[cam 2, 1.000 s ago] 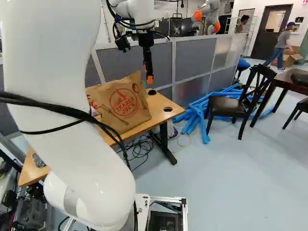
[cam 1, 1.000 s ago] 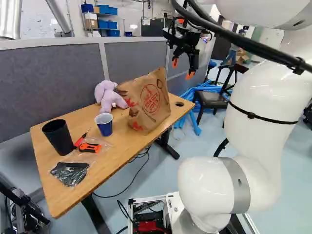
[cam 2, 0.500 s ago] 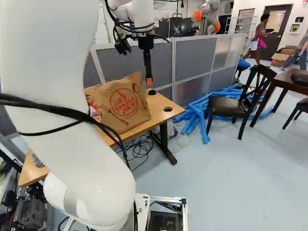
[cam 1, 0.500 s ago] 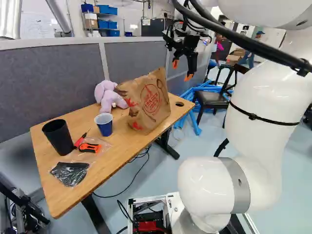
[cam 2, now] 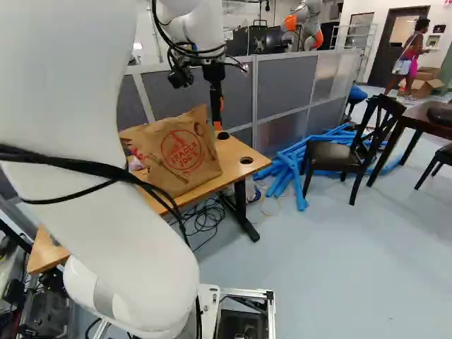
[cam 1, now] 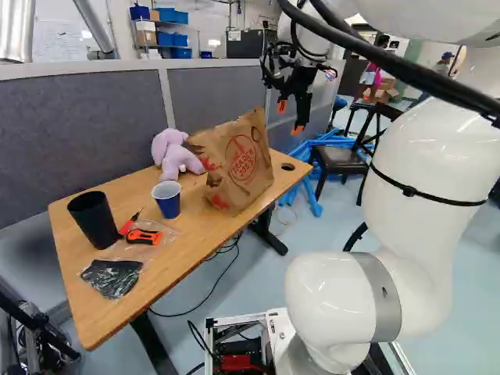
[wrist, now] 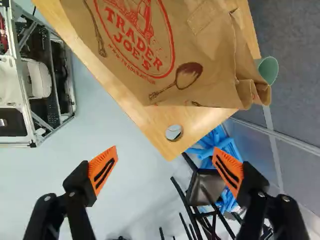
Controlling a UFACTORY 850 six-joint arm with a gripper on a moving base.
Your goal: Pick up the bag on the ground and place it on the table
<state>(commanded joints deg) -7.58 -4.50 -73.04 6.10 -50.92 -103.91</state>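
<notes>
High over the far end of the table, my gripper (cam 1: 290, 117) hangs with its orange-padded fingers apart. In the wrist view the gripper (wrist: 165, 162) stands open with nothing between its fingers. The brown paper bag (cam 1: 241, 161) with red print is on the wooden table (cam 1: 168, 258), its top crumpled and leaning. Seen from the wrist, the bag (wrist: 170, 55) lies ahead of the fingers and apart from them, beyond the table corner with its round hole (wrist: 174, 132). The bag's underside is hidden.
The table also bears a purple plush toy (cam 1: 173, 152), a blue cup (cam 1: 166, 199), a black cup (cam 1: 94, 219) and an orange-handled tool (cam 1: 144, 237). Grey partitions (cam 1: 78, 141) stand behind. Blue tubes (cam 2: 289, 169) and a chair (cam 2: 346, 152) are beyond. Another robot (cam 2: 305, 25) stands farther back.
My gripper has come down a little and shifted slightly left in the left base view, its fingers still apart. The bag has stayed in place on the table, and the base has not moved.
</notes>
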